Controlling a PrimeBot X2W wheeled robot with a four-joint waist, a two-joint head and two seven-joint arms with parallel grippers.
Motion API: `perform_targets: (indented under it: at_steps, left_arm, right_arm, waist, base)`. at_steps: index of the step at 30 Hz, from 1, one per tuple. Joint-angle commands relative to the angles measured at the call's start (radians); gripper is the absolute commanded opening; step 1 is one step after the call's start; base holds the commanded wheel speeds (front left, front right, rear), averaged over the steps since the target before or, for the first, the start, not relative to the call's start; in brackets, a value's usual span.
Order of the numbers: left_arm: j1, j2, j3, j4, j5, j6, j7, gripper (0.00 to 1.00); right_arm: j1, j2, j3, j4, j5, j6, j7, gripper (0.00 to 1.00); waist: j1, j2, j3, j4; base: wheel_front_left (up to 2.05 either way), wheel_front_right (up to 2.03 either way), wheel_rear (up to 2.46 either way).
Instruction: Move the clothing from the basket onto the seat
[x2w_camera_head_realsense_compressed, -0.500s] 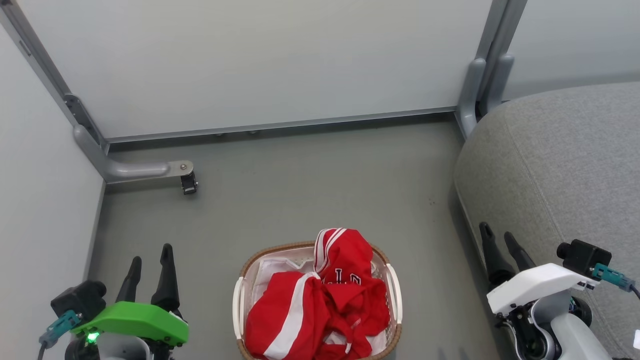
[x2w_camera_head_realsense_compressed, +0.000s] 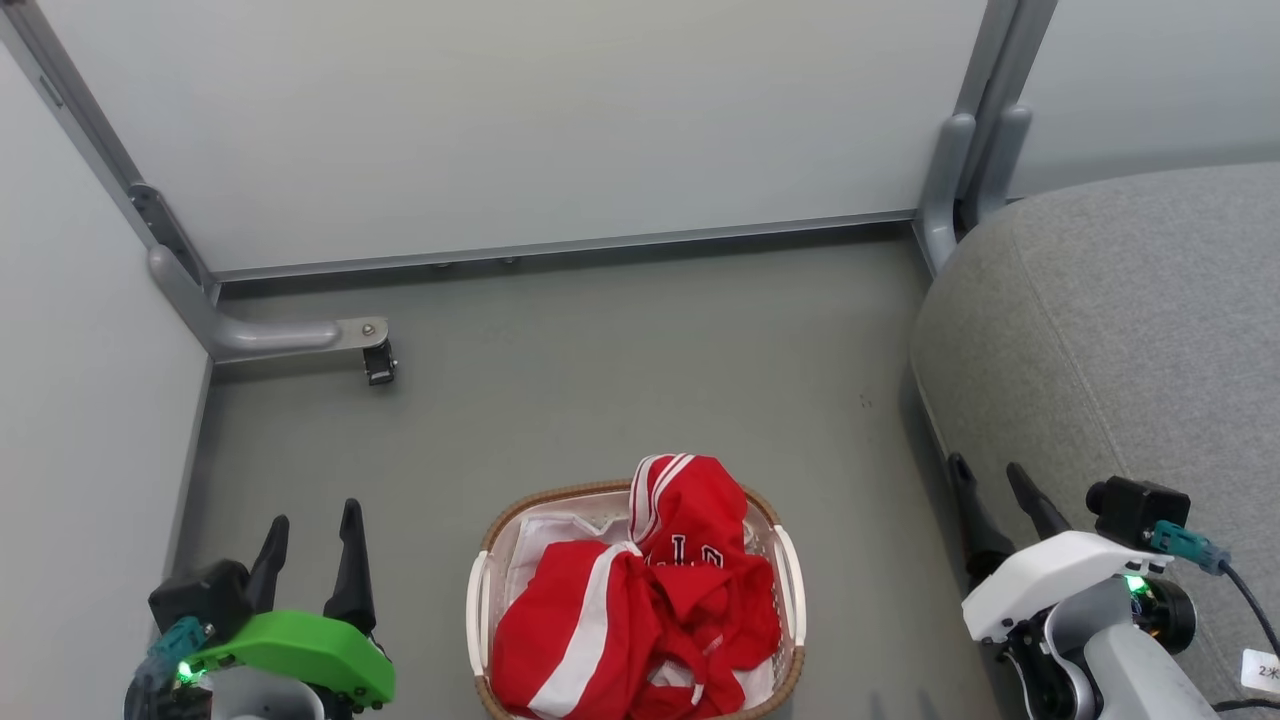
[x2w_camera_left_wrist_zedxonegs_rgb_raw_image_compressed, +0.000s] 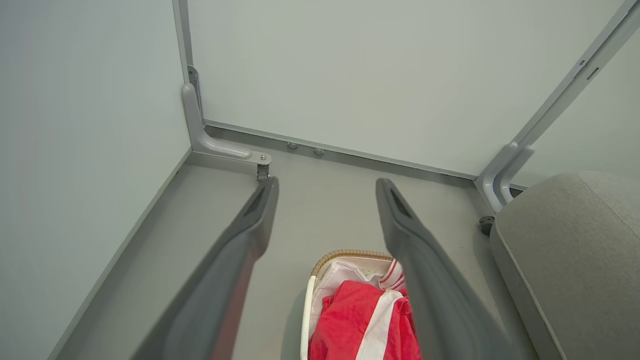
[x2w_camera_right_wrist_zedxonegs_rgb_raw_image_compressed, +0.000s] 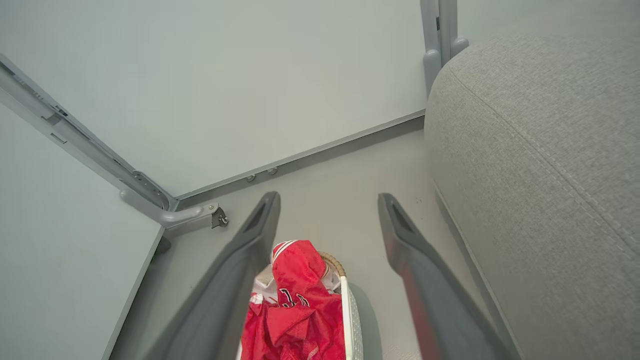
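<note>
Red jerseys (x2w_camera_head_realsense_compressed: 640, 610) sit heaped in the basket (x2w_camera_head_realsense_compressed: 540, 497) on the floor (x2w_camera_head_realsense_compressed: 600, 380); the seat (x2w_camera_head_realsense_compressed: 1120, 330) is just to its right. Left gripper (x2w_camera_head_realsense_compressed: 314, 515) and right gripper (x2w_camera_head_realsense_compressed: 988, 468) both have fingers apart, empty, either side of the basket, not touching it. Cloth is likely light, soft, floppy and a bit slick, and may drag a second piece along. Best hold: pinch a fold on the raised hump at the pile's far end.

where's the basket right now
In the head view the basket sits on the floor at bottom centre, between the left gripper and the right gripper, with the grey seat to its right and red clothing heaped inside.
</note>
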Motion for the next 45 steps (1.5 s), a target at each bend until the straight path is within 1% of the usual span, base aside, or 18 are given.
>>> perform_targets:
  at_steps: [1,6,9,16,21,24,27,36,40,45]
  left_arm:
    - [-0.024,0.010,-0.003,-0.003,0.030,0.007,-0.010,1.00]
    - [-0.008,0.008,-0.011,-0.002,0.071,0.024,-0.021,1.00]
    - [-0.001,0.005,-0.014,-0.009,0.087,0.009,-0.028,1.00]
    - [0.016,0.011,-0.008,-0.006,0.155,0.018,-0.043,1.00]
    - [0.015,0.000,-0.010,-0.002,0.202,0.013,-0.053,1.00]
    - [-0.005,-0.006,-0.017,0.004,0.236,-0.001,-0.060,1.00]
    - [-0.028,-0.018,-0.015,0.030,0.247,-0.020,-0.065,1.00]
    - [-0.157,-0.050,-0.029,0.085,0.330,-0.061,-0.082,1.00]
    - [-0.213,-0.073,-0.026,0.139,0.316,-0.090,-0.088,1.00]
    - [-0.284,-0.079,-0.076,0.227,0.356,-0.112,-0.096,1.00]
  right_arm:
    - [-0.024,-0.004,-0.006,0.000,-0.032,0.000,-0.011,1.00]
    - [-0.019,0.000,-0.023,0.022,-0.098,0.000,-0.022,1.00]
    - [-0.015,0.002,-0.036,0.035,-0.135,0.000,-0.028,1.00]
    - [-0.008,0.011,-0.046,0.063,-0.212,0.000,-0.043,1.00]
    - [-0.024,0.014,-0.047,0.073,-0.259,0.000,-0.052,1.00]
    - [-0.047,0.018,-0.057,0.054,-0.300,0.000,-0.061,1.00]
    - [-0.073,0.024,-0.066,0.035,-0.313,0.000,-0.065,1.00]
    - [-0.165,0.036,-0.071,-0.050,-0.381,0.000,-0.080,1.00]
    - [-0.199,0.041,-0.055,-0.094,-0.405,0.000,-0.088,1.00]
    - [-0.244,0.046,-0.031,-0.133,-0.430,0.000,-0.095,1.00]
  waist:
    - [0.0000,0.0000,-0.001,0.000]
    - [0.0000,0.0000,-0.002,0.001]
    - [0.0000,0.0000,-0.001,0.003]
    - [0.0000,0.0000,-0.002,0.004]
    - [0.0000,0.0000,0.012,0.002]
    - [0.0000,0.0000,0.047,-0.005]
    - [0.0000,0.0000,0.088,-0.016]
    - [0.0000,0.0000,0.262,-0.050]
    - [0.0000,0.0000,0.340,-0.067]
    - [0.0000,0.0000,0.421,-0.086]
  base:
    - [0.00,0.00,0.00]
    - [0.00,0.00,0.00]
    - [0.00,0.00,0.00]
    - [0.00,0.00,0.00]
    - [0.00,0.00,0.00]
    - [0.00,0.00,0.00]
    - [0.00,0.00,0.00]
    - [0.00,0.00,0.00]
    - [0.00,0.00,0.00]
    - [0.00,0.00,0.00]
